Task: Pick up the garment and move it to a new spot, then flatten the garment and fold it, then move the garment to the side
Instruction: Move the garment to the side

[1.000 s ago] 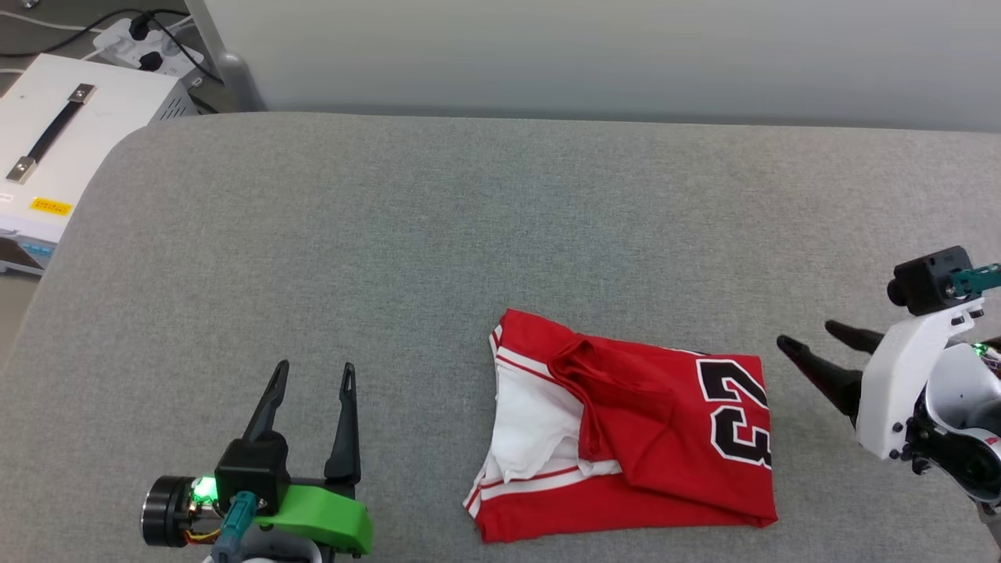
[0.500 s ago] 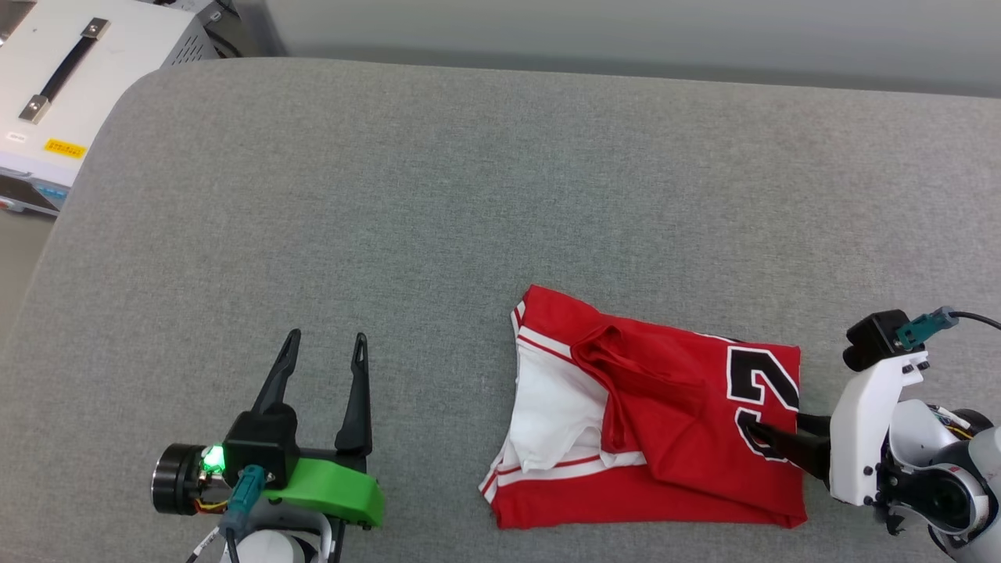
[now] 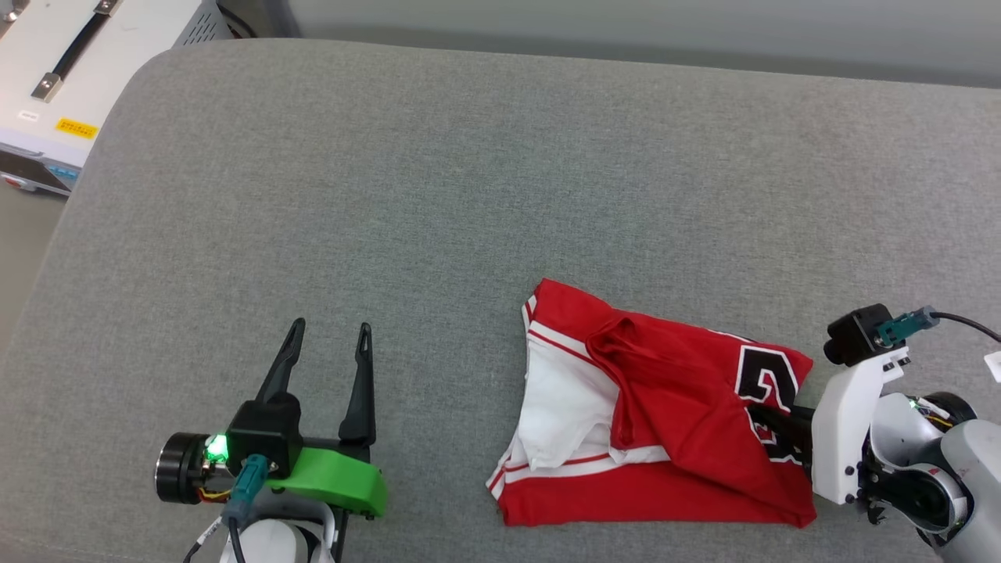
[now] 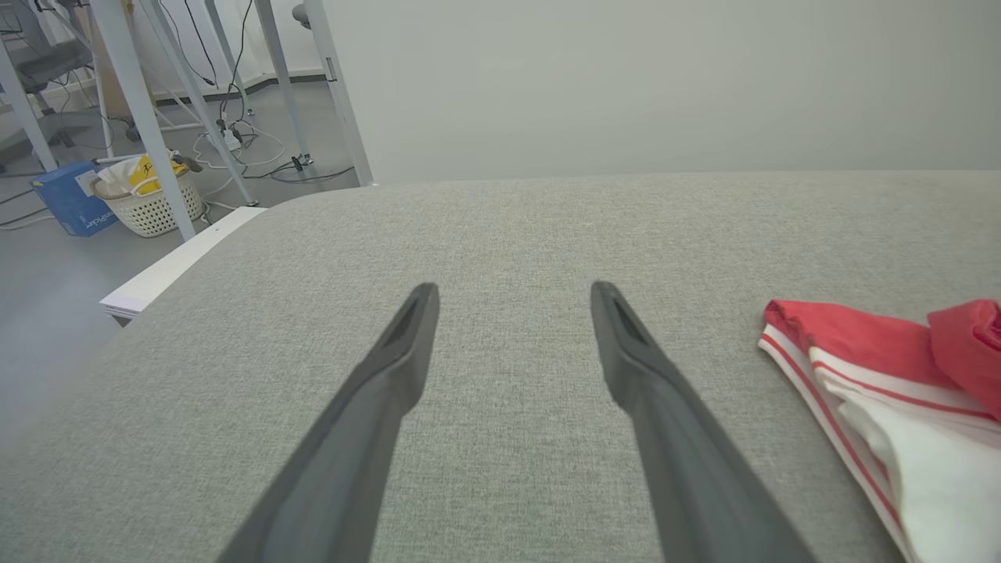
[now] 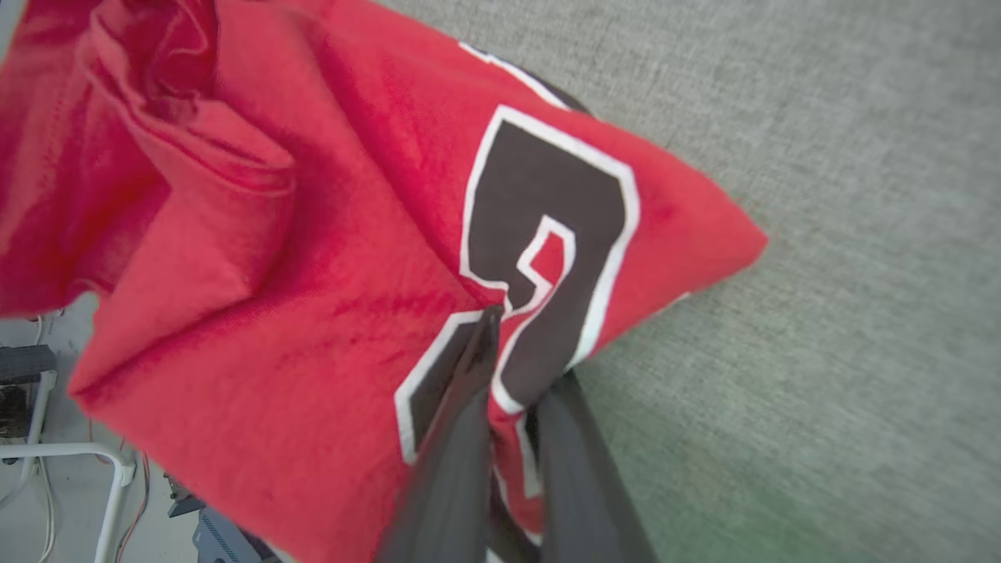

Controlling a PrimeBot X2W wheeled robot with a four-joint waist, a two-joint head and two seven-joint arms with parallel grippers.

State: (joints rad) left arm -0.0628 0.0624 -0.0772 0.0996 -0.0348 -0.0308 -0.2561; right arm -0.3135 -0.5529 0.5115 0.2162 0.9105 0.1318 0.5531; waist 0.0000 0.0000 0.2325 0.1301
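Wide-spread left claw [image 4: 514, 288] over grey surface [image 4: 500, 219]; garment [image 4: 884, 383] at right edge.

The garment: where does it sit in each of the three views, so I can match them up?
Head view: the garment lies lower right of centre.
Left wrist view: the garment at the right edge, striped trim showing.
Right wrist view: the garment covers the left and centre, number print up.
Shared landmark: the grey padded surface under it.
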